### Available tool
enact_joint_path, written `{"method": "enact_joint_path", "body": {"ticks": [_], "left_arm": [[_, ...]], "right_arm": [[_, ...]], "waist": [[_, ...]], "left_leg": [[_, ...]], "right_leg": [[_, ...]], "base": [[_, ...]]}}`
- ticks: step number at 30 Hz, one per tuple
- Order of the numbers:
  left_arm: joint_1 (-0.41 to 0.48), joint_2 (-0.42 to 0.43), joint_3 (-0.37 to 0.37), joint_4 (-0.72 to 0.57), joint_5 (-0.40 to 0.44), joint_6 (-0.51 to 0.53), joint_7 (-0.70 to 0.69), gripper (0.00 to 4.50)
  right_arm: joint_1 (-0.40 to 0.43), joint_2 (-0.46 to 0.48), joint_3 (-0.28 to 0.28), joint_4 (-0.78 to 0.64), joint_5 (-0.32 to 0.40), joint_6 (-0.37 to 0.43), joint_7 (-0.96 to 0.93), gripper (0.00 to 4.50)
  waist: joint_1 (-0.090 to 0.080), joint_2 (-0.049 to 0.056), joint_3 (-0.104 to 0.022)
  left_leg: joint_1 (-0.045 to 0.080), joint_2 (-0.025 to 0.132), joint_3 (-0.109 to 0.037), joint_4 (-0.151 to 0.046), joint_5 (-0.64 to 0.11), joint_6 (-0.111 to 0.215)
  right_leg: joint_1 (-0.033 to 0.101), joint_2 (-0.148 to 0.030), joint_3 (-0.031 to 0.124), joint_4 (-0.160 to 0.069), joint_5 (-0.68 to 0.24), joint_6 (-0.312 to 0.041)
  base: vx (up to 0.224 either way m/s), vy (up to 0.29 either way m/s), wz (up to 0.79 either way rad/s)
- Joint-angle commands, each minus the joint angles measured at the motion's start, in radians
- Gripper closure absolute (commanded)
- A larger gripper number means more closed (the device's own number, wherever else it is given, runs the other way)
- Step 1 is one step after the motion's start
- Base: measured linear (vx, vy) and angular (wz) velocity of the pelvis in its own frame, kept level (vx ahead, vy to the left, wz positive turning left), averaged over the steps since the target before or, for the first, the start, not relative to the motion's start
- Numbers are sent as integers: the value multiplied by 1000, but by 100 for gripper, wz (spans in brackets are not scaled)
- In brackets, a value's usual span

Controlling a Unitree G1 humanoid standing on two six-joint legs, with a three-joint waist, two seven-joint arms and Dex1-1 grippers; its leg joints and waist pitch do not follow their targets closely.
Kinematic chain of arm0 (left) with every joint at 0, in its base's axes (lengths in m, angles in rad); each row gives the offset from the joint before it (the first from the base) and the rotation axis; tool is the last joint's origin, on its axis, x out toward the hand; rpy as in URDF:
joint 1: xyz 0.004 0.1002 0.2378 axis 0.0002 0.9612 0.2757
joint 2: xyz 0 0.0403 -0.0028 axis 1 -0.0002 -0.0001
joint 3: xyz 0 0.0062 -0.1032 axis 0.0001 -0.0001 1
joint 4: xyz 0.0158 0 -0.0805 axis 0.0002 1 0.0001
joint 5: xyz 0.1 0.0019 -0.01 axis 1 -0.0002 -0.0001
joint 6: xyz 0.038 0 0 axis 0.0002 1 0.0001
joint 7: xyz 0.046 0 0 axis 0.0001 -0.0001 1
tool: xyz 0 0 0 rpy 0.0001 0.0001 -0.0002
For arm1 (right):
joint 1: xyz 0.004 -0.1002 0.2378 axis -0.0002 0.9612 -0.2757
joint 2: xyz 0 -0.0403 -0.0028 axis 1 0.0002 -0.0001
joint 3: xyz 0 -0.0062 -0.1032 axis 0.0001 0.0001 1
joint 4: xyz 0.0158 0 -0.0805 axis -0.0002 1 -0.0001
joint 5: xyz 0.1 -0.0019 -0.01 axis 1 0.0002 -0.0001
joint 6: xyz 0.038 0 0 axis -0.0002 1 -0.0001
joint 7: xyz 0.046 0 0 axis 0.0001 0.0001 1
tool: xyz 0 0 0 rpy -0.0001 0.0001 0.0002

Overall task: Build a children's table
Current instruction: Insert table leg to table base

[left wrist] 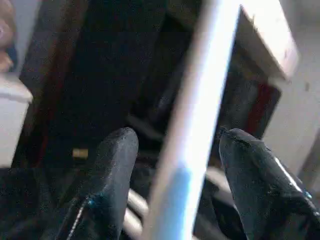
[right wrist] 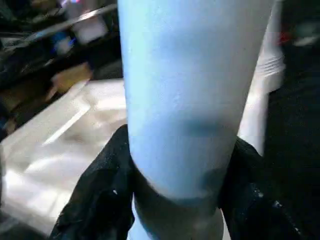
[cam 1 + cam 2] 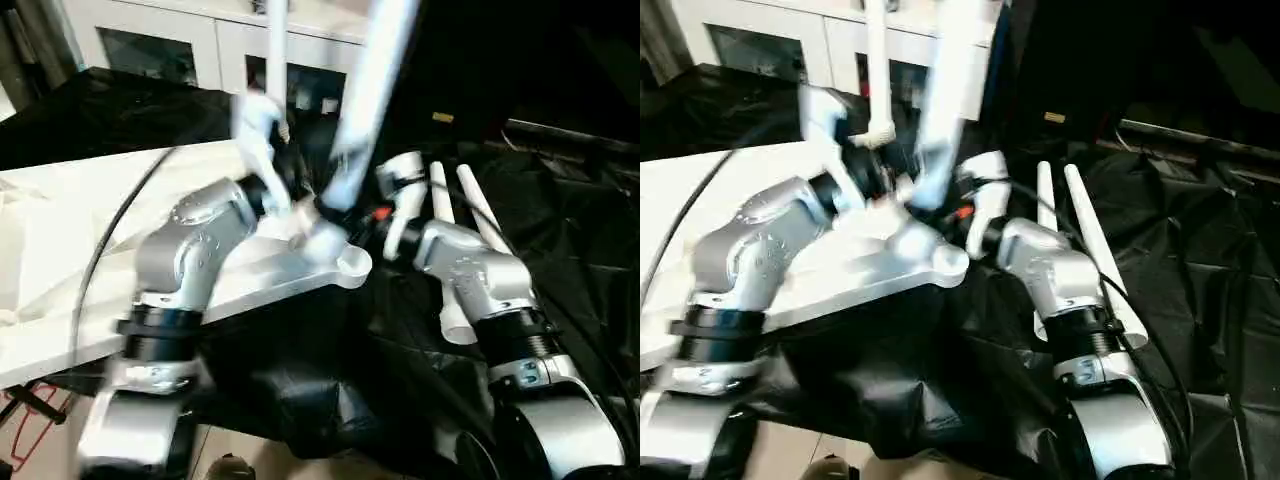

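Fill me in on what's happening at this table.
The robot is fitting a leg into the corner socket of the upturned white tabletop. Its right hand is clamped around the leg low down; the left hand straddles it, fingers apart. Another leg already stands upright, and two more lie on the black sheet.

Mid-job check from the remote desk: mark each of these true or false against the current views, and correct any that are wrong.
1. Two legs already stand up from the tabletop. False: an upright leg rises at the back, but the leaning leg is held in the right gripper.
2. The right gripper is open and clear of the leaning leg. False: its fingers sit against both sides of that leg.
3. Two spare legs lie on the black sheet beside the right arm. True.
4. The leg in the left wrist view is clamped by the left gripper. False: it passes between open fingers.
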Motion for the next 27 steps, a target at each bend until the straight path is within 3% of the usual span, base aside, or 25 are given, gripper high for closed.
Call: {"method": "enact_joint_path", "body": {"ticks": [1,3,4,5,6,7,8,10,11,15,21,27], "left_arm": [[-17,-2,14,30,-9,-8,9,156],[-16,32,-13,67,32,-6,-8,156],[-8,61,-55,84,83,-16,-20,156],[13,125,-159,119,198,-45,-61,156],[17,136,-177,124,217,-51,-70,156],[24,155,-211,133,253,-62,-85,156],[65,224,-337,157,349,-89,-167,156],[81,244,-375,163,370,-90,-196,156],[96,258,-403,164,379,-82,-220,156],[117,277,-450,203,386,-76,-281,156],[108,300,-499,303,470,-77,-292,192],[94,308,-488,343,478,-41,-271,239]], "right_arm": [[-14,-9,-32,-4,9,-32,-33,261],[-10,-16,-37,6,-14,-60,-66,261],[-8,-21,-36,11,-26,-69,-79,261],[-5,-31,-37,25,-49,-89,-106,261],[-4,-32,-38,27,-53,-92,-110,261],[-4,-35,-39,32,-59,-98,-117,261],[0,-47,-42,50,-84,-107,-137,261],[2,-53,-41,55,-91,-111,-141,261],[6,-57,-41,56,-94,-111,-142,261],[22,-60,-28,44,-94,-112,-139,261],[22,-55,-13,51,-109,-120,-130,261],[23,-52,-6,51,-113,-122,-124,261]], "waist": [[-4,13,-85],[-5,16,-85],[-6,16,-85],[-5,18,-85],[-6,20,-85],[-6,22,-86],[-6,26,-87],[-7,26,-88],[-6,31,-90],[-6,31,-87],[-10,33,-84],[-8,35,-83]], "left_leg": [[7,9,2,-59,-110,-25],[8,8,2,-59,-106,-25],[10,9,1,-60,-108,-25],[15,10,-2,-63,-109,-23],[16,11,-1,-63,-113,-26],[15,12,-2,-63,-106,-32],[14,12,-3,-63,-96,-35],[15,12,-1,-62,-88,-39],[16,12,0,-60,-84,-41],[15,12,1,-63,-120,-45],[16,11,-1,-65,-162,-45],[17,13,-3,-66,-178,-46]], "right_leg": [[69,-79,60,-67,-93,-136],[67,-77,59,-67,-97,-125],[66,-77,59,-69,-105,-120],[62,-76,58,-73,-124,-98],[61,-74,59,-69,-128,-92],[62,-77,59,-68,-116,-95],[62,-77,60,-66,-93,-103],[62,-77,61,-59,-60,-119],[62,-77,62,-55,-29,-136],[65,-79,62,-57,-23,-164],[65,-81,62,-69,-121,-143],[63,-82,61,-72,-152,-147]], "base": [[0,0,0],[0,0,0],[0,0,0],[0,0,0],[0,0,0],[0,0,0],[0,0,0],[0,0,0],[0,0,0],[0,0,0],[0,0,0],[0,0,0]]}}
